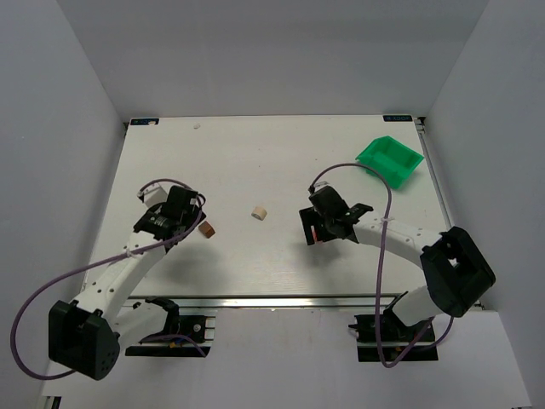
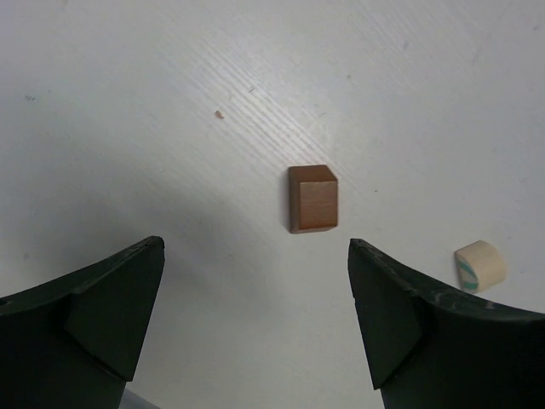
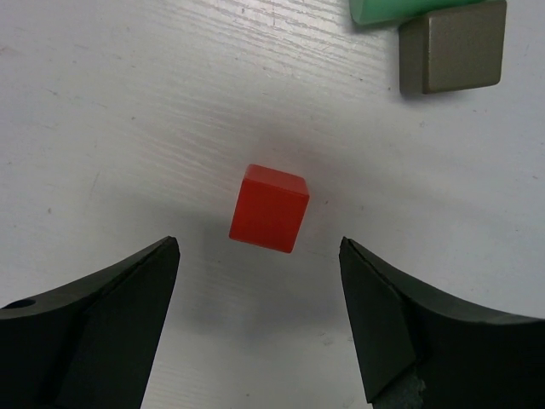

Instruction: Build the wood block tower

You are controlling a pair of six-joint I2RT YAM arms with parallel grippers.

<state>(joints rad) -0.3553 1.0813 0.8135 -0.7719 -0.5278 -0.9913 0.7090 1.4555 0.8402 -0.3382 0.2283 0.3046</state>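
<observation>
The blocks for the tower lie singly on the white table (image 1: 255,153); none sits on another in any view.

The left gripper (image 2: 255,247) hangs over the left part of the table with its jaws spread wide and nothing between them. In its wrist view the brown block (image 2: 312,198) lies flat on the table just beyond the fingertips, a little right of the midline and touching neither finger. The cream block (image 2: 480,265), with a green stripe on its end, lies farther right, outside the right finger and near its tip. From above, the brown block is just beside this gripper and the cream one lies between the two arms, near the table's middle.

The right gripper (image 3: 260,243) is also wide open and holds nothing. The red block (image 3: 268,209) lies ahead of it, almost on the midline, turned slightly askew, its near edge about level with the fingertips and clear of both. Beyond it to the right sits a grey block (image 3: 453,49), with a green block (image 3: 409,10) against its corner at the frame's top edge; whether the two touch I cannot tell.

A green bin (image 1: 389,159) stands tilted at the far right of the table, well apart from both grippers.
</observation>
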